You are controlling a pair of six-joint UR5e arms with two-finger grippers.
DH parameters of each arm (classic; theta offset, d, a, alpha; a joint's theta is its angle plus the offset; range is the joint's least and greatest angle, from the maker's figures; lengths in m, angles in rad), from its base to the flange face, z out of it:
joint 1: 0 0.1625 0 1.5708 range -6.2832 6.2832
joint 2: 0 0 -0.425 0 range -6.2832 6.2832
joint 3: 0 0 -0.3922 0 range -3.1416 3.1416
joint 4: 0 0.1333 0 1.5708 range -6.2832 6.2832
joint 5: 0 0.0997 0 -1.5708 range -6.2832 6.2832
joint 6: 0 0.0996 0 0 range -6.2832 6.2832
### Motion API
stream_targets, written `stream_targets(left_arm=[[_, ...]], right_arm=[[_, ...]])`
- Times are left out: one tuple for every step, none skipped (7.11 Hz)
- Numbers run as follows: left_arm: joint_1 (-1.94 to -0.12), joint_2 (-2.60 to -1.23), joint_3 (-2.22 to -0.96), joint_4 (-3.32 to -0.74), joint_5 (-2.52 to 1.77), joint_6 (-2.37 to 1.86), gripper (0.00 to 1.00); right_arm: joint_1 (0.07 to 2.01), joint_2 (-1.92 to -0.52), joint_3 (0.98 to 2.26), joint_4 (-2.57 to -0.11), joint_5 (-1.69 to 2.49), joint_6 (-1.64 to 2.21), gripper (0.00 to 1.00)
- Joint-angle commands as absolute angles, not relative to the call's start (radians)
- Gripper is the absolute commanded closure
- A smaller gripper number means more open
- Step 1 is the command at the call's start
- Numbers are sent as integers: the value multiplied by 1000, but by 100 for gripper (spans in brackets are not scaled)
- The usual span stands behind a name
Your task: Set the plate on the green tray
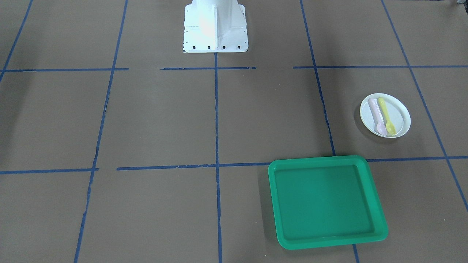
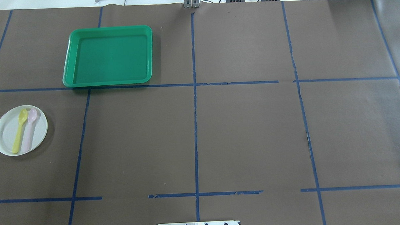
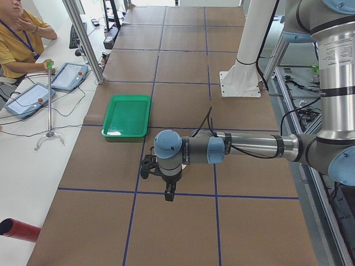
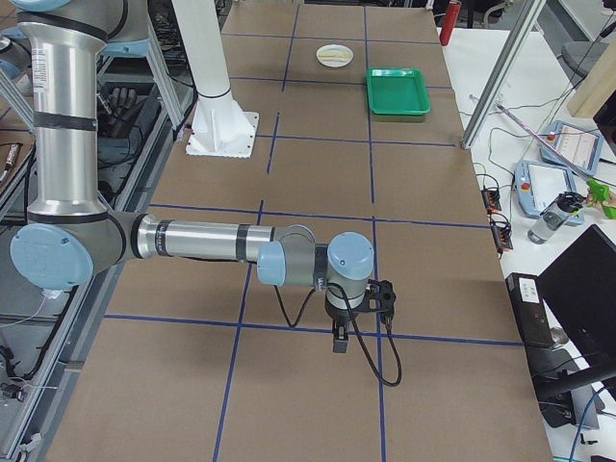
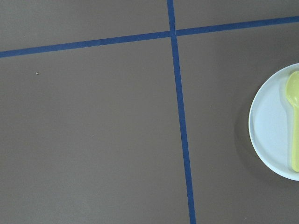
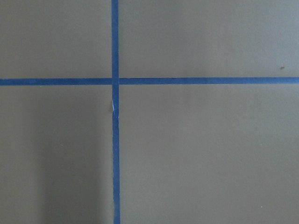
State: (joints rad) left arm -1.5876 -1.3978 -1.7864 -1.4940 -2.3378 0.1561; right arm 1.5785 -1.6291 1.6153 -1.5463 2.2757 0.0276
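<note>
The small white plate (image 1: 400, 116) lies flat on the brown table with a pink spoon (image 1: 376, 115) and a yellow spoon (image 1: 385, 115) on it. In the overhead view the plate (image 2: 6, 132) is at the far left. The empty green tray (image 2: 110, 55) lies beyond it, apart from it; it also shows in the front view (image 1: 321, 201). The left wrist view shows part of the plate (image 5: 268, 135) at its right edge. My left gripper (image 3: 169, 194) and right gripper (image 4: 339, 344) hang above the table, seen only from the sides; I cannot tell whether they are open.
Blue tape lines divide the brown table. The white robot base (image 1: 215, 29) stands at the table's robot side. An operator (image 3: 16, 44) sits beyond the far edge by tablets (image 3: 69, 76). A red cylinder (image 3: 16, 230) lies off the table.
</note>
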Motion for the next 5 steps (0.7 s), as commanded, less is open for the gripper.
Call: stream_targets(left_arm=[[-1586, -1400, -1792, -1496, -2338, 160, 0], [-1588, -1402, -1784, -1497, -2338, 158, 0], [-1586, -1405, -1793, -1500, -2338, 156, 0], [-1582, -1416, -1786, -1540, -2338, 160, 0], [-1577, -1413, -1781, -1561, -2338, 150, 0]], right_arm=[[1578, -1629, 1615, -1548, 2275, 28, 0], [1578, -1629, 1615, -1546, 2275, 28, 0], [1578, -1629, 1615, -1546, 2275, 28, 0], [1578, -1629, 1615, -1548, 2275, 28, 0], [1578, -1629, 1615, -1546, 2276, 28, 0]])
